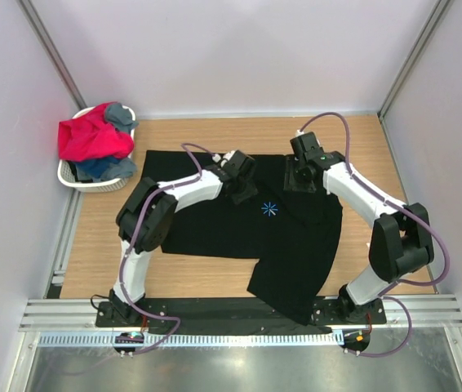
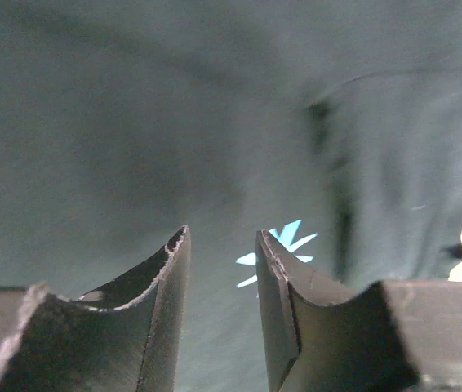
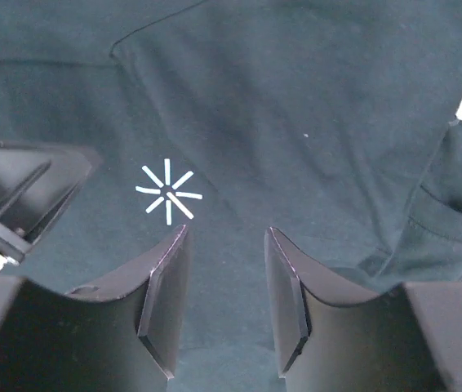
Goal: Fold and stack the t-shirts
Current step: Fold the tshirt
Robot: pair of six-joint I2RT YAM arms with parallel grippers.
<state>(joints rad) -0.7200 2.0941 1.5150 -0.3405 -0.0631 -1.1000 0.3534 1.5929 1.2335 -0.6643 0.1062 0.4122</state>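
A large black t-shirt (image 1: pixel 215 224) lies spread on the wooden table, its lower right part hanging over the near edge. Its light-blue starburst print (image 1: pixel 269 209) sits mid-shirt and also shows in the left wrist view (image 2: pixel 284 245) and the right wrist view (image 3: pixel 168 194). My left gripper (image 1: pixel 245 192) hovers open over the shirt just left of the print, nothing between its fingers (image 2: pixel 174 286). My right gripper (image 1: pixel 299 177) is open over the shirt's upper right, empty. A red-pink tee (image 1: pixel 91 137), a grey one (image 1: pixel 122 117) and a blue one (image 1: pixel 100 167) are heaped in the basket.
A white plastic laundry basket (image 1: pixel 69 175) stands at the table's far left corner. Bare wood (image 1: pixel 353 147) shows right of the shirt and along the back. A metal rail (image 1: pixel 239 314) with both arm bases runs along the near edge. White walls close in on three sides.
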